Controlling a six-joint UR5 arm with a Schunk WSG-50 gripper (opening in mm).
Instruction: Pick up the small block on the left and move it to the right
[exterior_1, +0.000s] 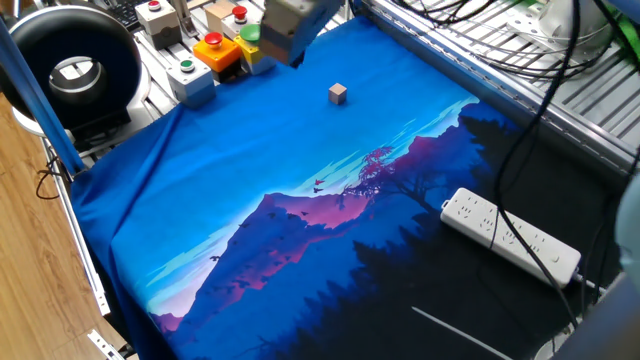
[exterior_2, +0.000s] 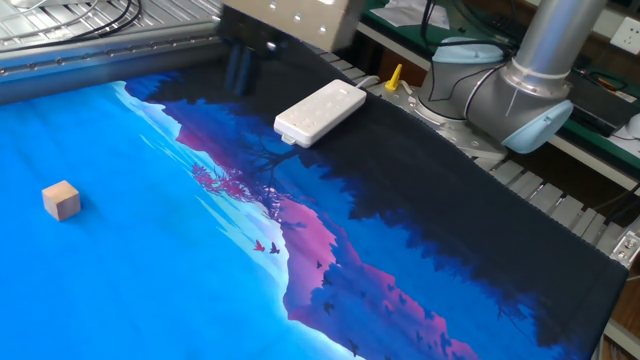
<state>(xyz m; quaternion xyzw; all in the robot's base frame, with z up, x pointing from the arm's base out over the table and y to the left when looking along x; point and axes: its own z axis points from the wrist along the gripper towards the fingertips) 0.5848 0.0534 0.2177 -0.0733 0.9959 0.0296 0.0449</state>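
The small block (exterior_1: 338, 93) is a tiny tan wooden cube. It rests alone on the blue part of the printed mat, toward the far side. In the other fixed view it (exterior_2: 61, 200) lies at the left edge of the frame. My gripper (exterior_1: 282, 52) hangs blurred above the mat's far edge, left of the block and apart from it. In the other fixed view the gripper (exterior_2: 238, 75) is at the top, far from the block. Its dark fingers look slightly apart, with nothing between them.
Button boxes stand at the far left corner: a grey one (exterior_1: 190, 78), an orange one (exterior_1: 215, 52) and a yellow one partly behind the gripper. A white power strip (exterior_1: 510, 235) (exterior_2: 320, 110) lies on the dark part of the mat. A black round device (exterior_1: 70, 65) is at the left. The arm's base (exterior_2: 530, 90) is at the right.
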